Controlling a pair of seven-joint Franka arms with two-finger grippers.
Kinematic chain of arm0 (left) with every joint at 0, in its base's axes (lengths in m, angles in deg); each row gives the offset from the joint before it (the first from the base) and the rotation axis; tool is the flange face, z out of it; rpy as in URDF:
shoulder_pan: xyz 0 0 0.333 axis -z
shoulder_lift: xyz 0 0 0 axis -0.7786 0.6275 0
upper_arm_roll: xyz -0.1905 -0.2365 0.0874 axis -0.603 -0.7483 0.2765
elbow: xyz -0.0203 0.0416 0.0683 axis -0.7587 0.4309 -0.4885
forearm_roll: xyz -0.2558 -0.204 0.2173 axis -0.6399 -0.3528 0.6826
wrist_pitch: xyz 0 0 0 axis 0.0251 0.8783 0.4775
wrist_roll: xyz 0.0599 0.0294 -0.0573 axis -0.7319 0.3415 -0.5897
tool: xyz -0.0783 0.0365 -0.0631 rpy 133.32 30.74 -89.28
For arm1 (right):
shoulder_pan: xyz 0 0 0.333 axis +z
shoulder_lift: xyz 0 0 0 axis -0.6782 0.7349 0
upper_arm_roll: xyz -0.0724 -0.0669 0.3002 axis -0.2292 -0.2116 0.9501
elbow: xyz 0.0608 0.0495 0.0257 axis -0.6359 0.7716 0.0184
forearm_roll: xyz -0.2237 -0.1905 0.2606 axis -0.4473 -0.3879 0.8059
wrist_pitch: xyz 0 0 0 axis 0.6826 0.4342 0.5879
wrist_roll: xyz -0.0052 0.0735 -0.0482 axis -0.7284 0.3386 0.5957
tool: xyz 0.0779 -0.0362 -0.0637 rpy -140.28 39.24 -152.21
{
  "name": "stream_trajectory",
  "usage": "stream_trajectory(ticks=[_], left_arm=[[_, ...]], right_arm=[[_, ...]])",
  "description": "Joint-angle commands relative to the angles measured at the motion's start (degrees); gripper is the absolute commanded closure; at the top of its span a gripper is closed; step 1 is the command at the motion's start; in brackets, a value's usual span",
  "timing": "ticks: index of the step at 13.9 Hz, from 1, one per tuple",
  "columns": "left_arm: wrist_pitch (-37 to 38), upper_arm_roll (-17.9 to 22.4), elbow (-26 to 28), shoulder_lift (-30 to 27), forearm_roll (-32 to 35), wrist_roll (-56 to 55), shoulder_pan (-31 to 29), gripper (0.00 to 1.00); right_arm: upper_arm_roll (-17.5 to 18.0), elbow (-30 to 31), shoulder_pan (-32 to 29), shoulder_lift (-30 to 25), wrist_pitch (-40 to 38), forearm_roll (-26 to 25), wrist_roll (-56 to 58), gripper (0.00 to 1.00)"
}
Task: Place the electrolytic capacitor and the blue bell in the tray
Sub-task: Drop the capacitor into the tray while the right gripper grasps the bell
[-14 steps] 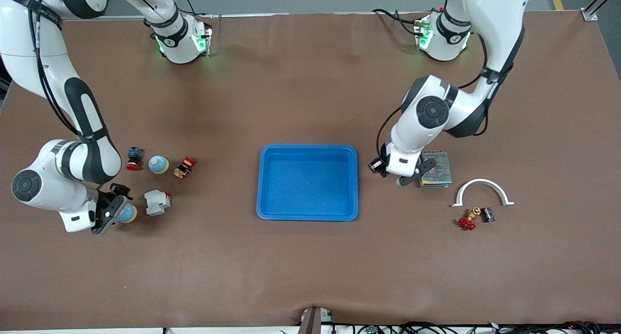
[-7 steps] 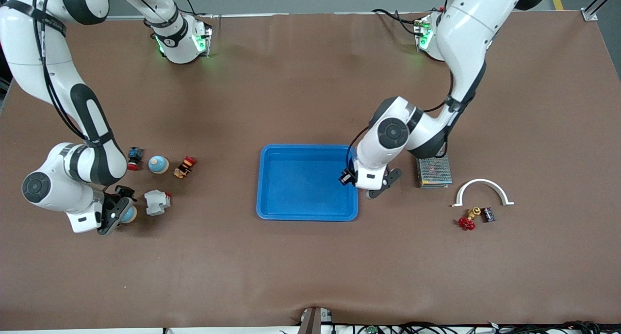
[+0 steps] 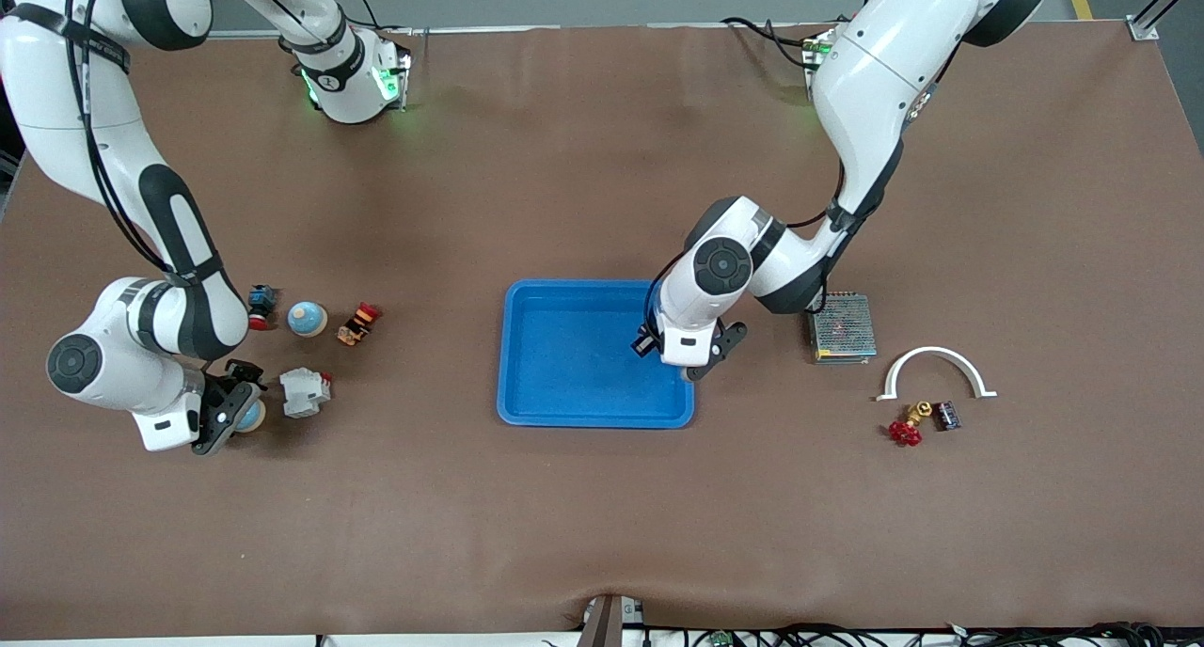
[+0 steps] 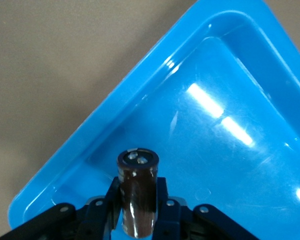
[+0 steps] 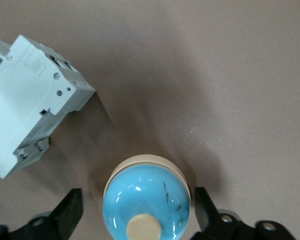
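The bright-blue tray lies mid-table. My left gripper hangs over the tray's end toward the left arm. It is shut on a dark cylindrical electrolytic capacitor, held between its fingers just above the tray floor. My right gripper is open and straddles a blue bell with a cream base and knob. In the right wrist view the bell sits between the two fingers of the gripper, with a gap on each side. A second blue bell stands farther from the camera.
A white circuit breaker lies right beside the straddled bell. A blue-red push button and an orange-red switch flank the second bell. At the left arm's end are a mesh power supply, a white arch, a red valve and a small dark part.
My left gripper carried the capacitor from beside the power supply to over the tray. My right gripper shifted slightly around the bell, which has not moved.
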Motion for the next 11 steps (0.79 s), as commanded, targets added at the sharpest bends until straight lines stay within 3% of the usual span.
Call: stream_trajectory(ticks=[1, 2, 4, 8, 11], left_arm=[[1.2, 0.4, -1.7, 0.6, 1.4, -2.8, 0.6, 0.0], [1.2, 0.4, -1.7, 0.3, 1.4, -3.0, 0.5, 0.0], [1.5, 0.5, -1.7, -1.0, 1.5, -3.0, -0.1, 0.0], [7.0, 2.9, -1.7, -7.3, 2.8, -1.8, -3.5, 0.0], [10.7, 2.8, -1.5, -11.3, 3.0, 4.0, -9.5, 0.0]], right_arm=[[1.0, -0.3, -1.1, 0.3, 0.2, -0.1, 0.9, 0.34], [1.0, -0.3, -1.1, 0.3, 0.1, 0.0, 0.9, 0.41], [1.0, -0.4, -1.1, 0.3, -0.1, 0.3, 0.8, 0.46], [1.2, -0.8, -0.8, -0.6, -1.3, 0.4, 0.2, 0.46], [1.3, -6.4, 0.0, -1.6, -9.3, 1.5, -0.7, 0.46]])
